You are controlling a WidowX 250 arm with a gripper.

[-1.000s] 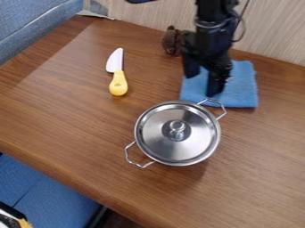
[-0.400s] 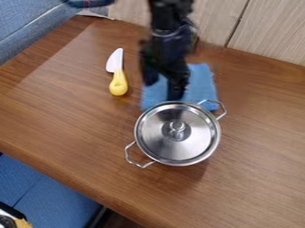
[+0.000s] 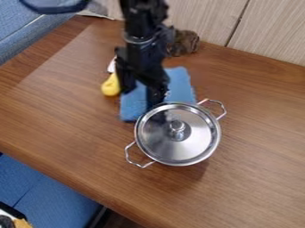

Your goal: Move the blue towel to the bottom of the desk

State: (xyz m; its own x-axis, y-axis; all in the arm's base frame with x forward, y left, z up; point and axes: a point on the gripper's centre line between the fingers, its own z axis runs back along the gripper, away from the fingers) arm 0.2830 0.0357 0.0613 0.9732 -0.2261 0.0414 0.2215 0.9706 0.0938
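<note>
desk: wooden, extends below the pot to a slanting lower edge. towel: above and left of the pot, right side slanting toward its upper handle; long axis unclear, partly hidden; plain blue, flat. gripper: over the towel, fingers apart.

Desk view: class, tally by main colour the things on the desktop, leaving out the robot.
Blue: 1, the towel
Yellow: 1, the knife, by its handle
Silver: 1, the lidded pot
Brown: 1, an unclear object at the back
Total: 4
</note>
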